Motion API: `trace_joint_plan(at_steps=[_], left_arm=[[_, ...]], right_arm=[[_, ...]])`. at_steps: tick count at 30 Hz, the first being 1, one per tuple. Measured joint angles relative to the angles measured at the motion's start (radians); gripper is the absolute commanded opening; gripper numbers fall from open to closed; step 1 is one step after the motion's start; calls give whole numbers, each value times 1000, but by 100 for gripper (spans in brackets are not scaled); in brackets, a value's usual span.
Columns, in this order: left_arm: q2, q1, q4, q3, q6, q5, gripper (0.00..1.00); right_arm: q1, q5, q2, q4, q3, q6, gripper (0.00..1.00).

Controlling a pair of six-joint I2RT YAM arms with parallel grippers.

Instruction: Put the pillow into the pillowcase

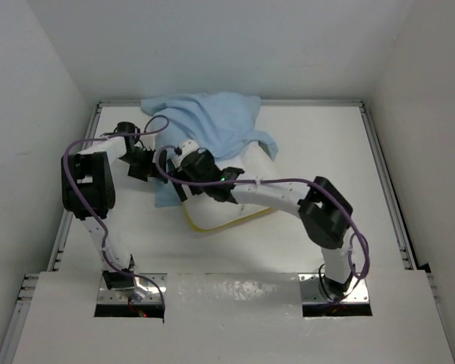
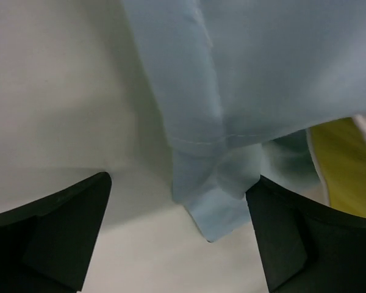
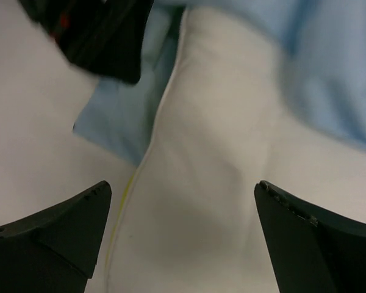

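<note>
The two arms rise from the near edge of the tabletop and both reach toward the middle of it. The pillow lies there, a little left of the centre. Its near part is bare and white, and a yellow band runs along its near edge.

The right end effector hangs over the left part of the pillow. Its fingers are spread wide and nothing is between them. In the right wrist view only the white pillow surface shows below the gap, with a thin yellow line at the pillow's left edge.

Just beside it, on the left, is the left end effector. Its fingers are also spread wide and they hold nothing. In the left wrist view a hemmed corner of the pillowcase lies on the tabletop below the gap, apart from both fingers. The yellow band of the pillow shows at the right edge of that view.

The pillowcase is crumpled and shows its plain light blue side. It covers the far part of the pillow and spreads from there toward the far edge of the tabletop. One flap comes down along the left side of the pillow, under the two end effectors. Whether the pillow is inside the pillowcase or only under it, I cannot tell.
</note>
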Motion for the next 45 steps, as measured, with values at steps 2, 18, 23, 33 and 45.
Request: trace_joint_plan(at_steps=[2, 18, 23, 33, 45], left_arm=[[19, 10, 29, 3, -6, 8, 88], [84, 11, 114, -108, 51, 430, 0], [-3, 6, -27, -99, 188, 473, 0], [-18, 5, -418, 129, 583, 660, 0], [-69, 168, -495, 124, 635, 618, 0]], right_arm=[[44, -9, 67, -18, 8, 5, 99], [-24, 33, 294, -86, 224, 131, 0], [-75, 89, 300, 37, 311, 133, 0], [-91, 385, 593, 321, 720, 54, 0], [-153, 58, 624, 312, 719, 90, 99]])
